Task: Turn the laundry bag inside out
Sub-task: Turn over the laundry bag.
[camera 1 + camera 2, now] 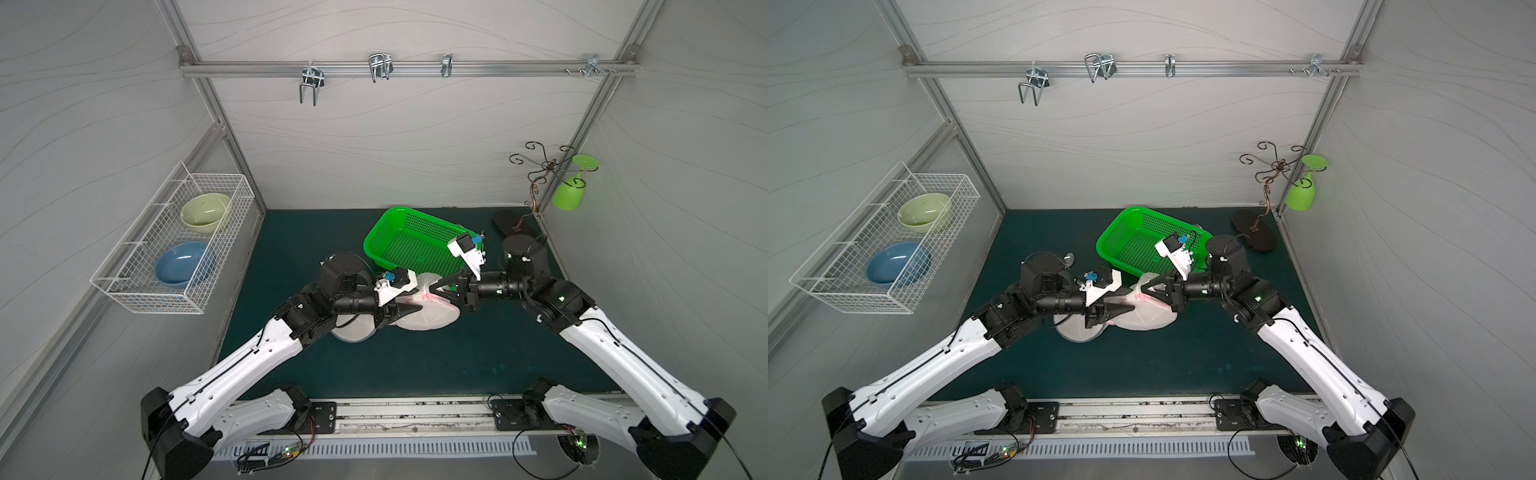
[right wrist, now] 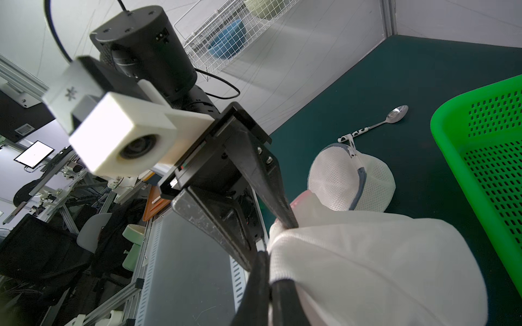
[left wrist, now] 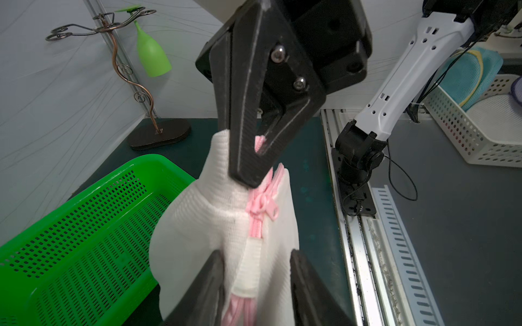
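The right gripper [image 1: 432, 292] is clamped on the pink-zipper edge of the white mesh laundry bag [image 1: 430, 318], propping it above the dark green mat [image 1: 415, 365]. The left gripper [image 1: 415, 308] straddles the zipper end, jaws part-open, probably to spread the mouth.

- Pale grey walls [image 1: 374, 145] with faint wavy lines close me in behind and on both sides, evenly lit.
- Below me lies a dark green mat [image 1: 415, 365], with a metal track [image 1: 415, 415] along its near edge.
- An aluminium rail [image 1: 498, 66] crosses the back wall, carrying metal hooks [image 1: 311, 85].
- On my left wall hangs a white wire basket [image 1: 153, 301] holding a pale green bowl [image 1: 205, 210] and a blue bowl [image 1: 183, 264].
- In my far right corner stands a curled metal stand [image 1: 536, 183], a green glass [image 1: 569, 195] hanging upside down from it.
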Action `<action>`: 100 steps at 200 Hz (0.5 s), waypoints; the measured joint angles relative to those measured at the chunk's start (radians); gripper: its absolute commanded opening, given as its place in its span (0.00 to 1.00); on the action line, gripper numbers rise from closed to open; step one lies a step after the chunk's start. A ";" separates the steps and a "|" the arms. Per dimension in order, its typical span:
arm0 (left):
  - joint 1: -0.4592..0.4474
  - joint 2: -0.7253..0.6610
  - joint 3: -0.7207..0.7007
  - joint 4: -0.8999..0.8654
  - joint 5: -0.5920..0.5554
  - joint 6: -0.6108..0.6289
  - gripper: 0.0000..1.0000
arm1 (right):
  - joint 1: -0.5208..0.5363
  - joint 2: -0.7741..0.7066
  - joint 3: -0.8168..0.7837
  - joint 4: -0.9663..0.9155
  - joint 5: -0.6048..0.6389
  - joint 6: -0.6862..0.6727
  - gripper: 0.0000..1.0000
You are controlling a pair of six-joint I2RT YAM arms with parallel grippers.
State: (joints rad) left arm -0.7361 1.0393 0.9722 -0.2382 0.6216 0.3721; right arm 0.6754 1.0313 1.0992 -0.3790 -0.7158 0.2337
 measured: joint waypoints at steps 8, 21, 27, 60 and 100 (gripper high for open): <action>0.000 0.002 0.000 0.000 0.001 0.000 0.29 | 0.002 0.000 0.000 0.000 0.000 -0.005 0.00; 0.000 0.005 0.000 -0.002 0.005 -0.001 0.21 | 0.003 0.000 0.000 0.000 0.000 -0.013 0.00; 0.000 0.006 0.002 -0.004 0.008 -0.003 0.17 | 0.004 0.000 0.000 0.000 0.000 -0.016 0.00; 0.000 0.014 0.015 -0.023 0.021 0.010 0.04 | 0.007 0.000 0.000 -0.003 0.005 -0.031 0.00; 0.000 0.019 0.019 -0.043 0.039 0.009 0.03 | 0.017 0.000 0.000 -0.028 0.038 -0.081 0.00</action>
State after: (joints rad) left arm -0.7361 1.0588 0.9916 -0.2817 0.6601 0.3809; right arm 0.6926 1.0309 1.0992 -0.4068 -0.6781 0.1524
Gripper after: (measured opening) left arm 0.070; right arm 0.062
